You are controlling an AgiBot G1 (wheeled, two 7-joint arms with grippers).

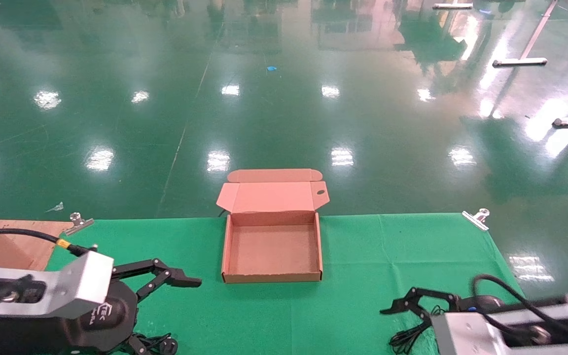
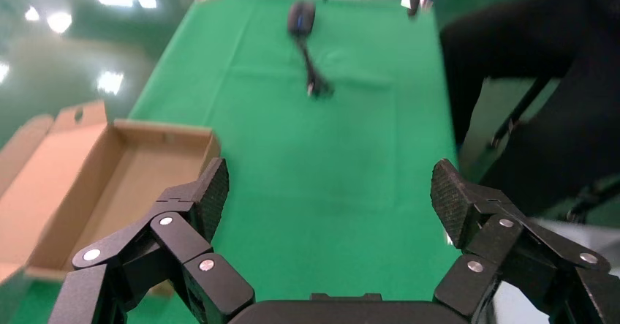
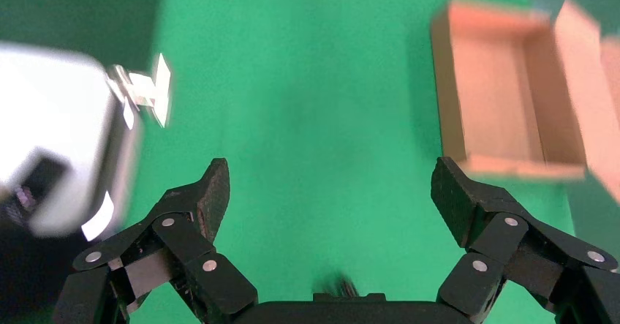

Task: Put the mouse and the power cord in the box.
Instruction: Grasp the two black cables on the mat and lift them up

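Head view: the left gripper (image 1: 175, 305), spread wide, is seen at the table's near left corner; the box (image 1: 272, 249) lies empty mid-table; the mouse (image 2: 301, 17) lies nearest the wide-open right gripper (image 1: 402, 318), near right.

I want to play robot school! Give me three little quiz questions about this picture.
1. True or false: the box has something inside it.
2. Which is open wide? A) only the left gripper B) only the right gripper C) both
3. Fill in: the mouse lies on the green ____.

Key: 1 false, the box is open and empty. 2 C. 3 cloth.
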